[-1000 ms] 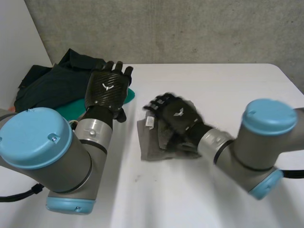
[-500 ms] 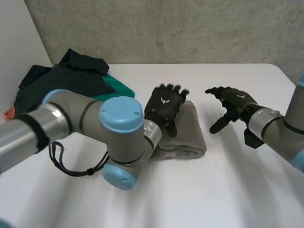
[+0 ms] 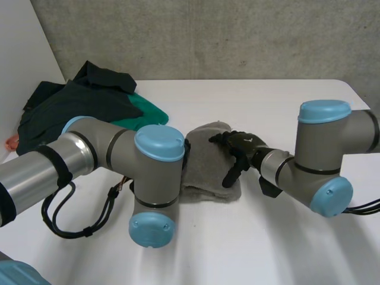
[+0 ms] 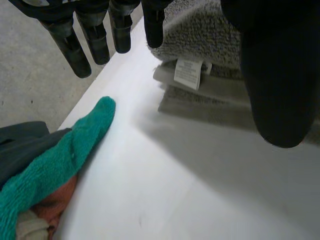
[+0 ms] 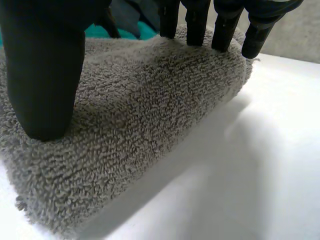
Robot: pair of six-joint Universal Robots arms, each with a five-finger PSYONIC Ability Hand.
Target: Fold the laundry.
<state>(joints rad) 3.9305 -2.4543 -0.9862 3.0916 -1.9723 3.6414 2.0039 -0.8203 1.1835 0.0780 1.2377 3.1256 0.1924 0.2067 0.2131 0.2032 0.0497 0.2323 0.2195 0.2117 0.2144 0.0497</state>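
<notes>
A folded grey towel (image 3: 211, 169) lies in the middle of the white table (image 3: 285, 107). My right hand (image 3: 242, 146) rests on its right part, open; in the right wrist view its straight fingers (image 5: 196, 22) and thumb (image 5: 44, 75) press on the grey towel (image 5: 150, 105). In the left wrist view my left hand (image 4: 277, 85) hovers open over the table beside the towel's layered edge (image 4: 210, 95), where a white label (image 4: 189, 73) shows. Its fingers (image 4: 95, 35) are straight and hold nothing. My left arm's elbow (image 3: 157, 172) hides most of my left hand in the head view.
A heap of dark green clothes (image 3: 77, 101) with a bright green cloth (image 3: 147, 113) lies at the table's far left. The green cloth (image 4: 55, 160) lies over something orange (image 4: 52, 207), close to my left hand. A concrete wall (image 3: 208, 35) stands behind.
My right hand has come in from the right and set down on the towel. My left hand has left the towel's top, and has gone down at the towel's left side.
</notes>
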